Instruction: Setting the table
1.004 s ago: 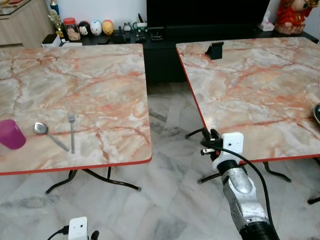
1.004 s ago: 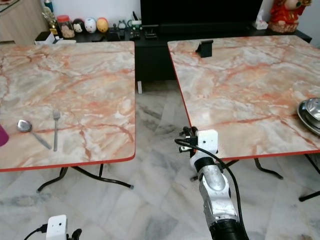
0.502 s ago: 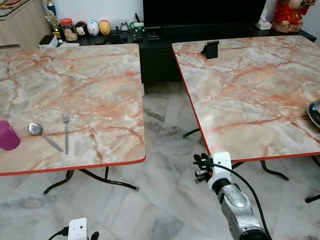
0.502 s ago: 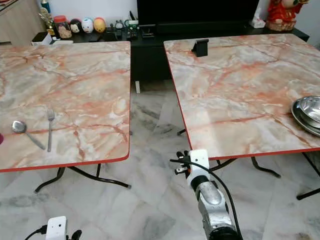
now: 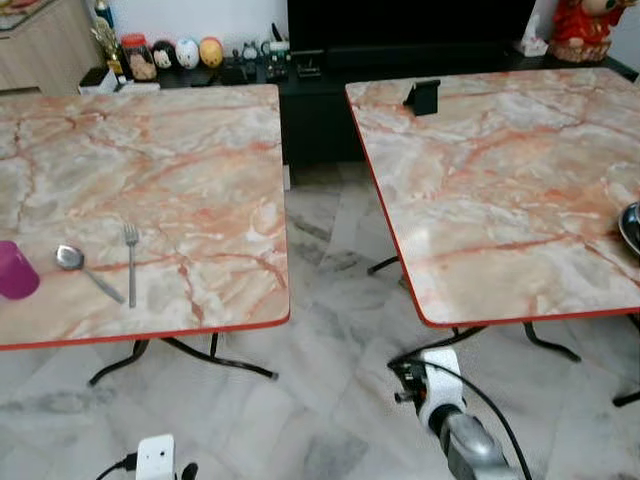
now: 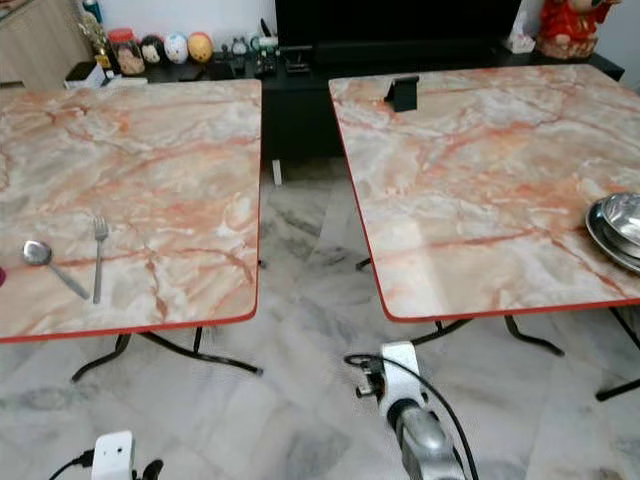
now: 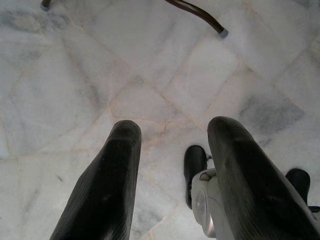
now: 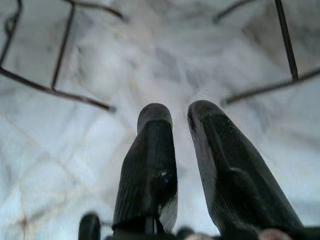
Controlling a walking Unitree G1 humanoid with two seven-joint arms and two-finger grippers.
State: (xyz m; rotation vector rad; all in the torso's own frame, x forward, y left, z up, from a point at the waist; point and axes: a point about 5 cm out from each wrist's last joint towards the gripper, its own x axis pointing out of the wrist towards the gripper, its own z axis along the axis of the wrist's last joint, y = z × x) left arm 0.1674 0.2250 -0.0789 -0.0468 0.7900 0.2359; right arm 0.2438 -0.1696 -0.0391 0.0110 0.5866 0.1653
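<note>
two pink-veined marble tables with red edging stood side by side. left marble table (image 5: 180, 190) carried a silver metal fork (image 5: 130, 264), a silver metal spoon (image 5: 84, 268) just beside it, and a magenta plastic cup (image 5: 15, 270) at the edge. stacked steel bowls (image 6: 618, 226) sat on the right marble table (image 6: 490, 170). right gripper (image 8: 180, 125) hung low over the grey marble floor (image 5: 330, 330), fingers slightly apart, empty. left gripper (image 7: 172, 135) hung idle, fingers apart.

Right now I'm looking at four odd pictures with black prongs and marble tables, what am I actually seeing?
A humanoid robot is setting a table. Two pictures come from its head, looking down at two marble tables. On the left table lie a fork, a spoon and a purple cup; steel bowls sit on the right table. The other two pictures come from wrist cameras. The prongs are fingers: the left gripper is open, the right gripper slightly apart. Both hold nothing, hanging over the floor.
</note>
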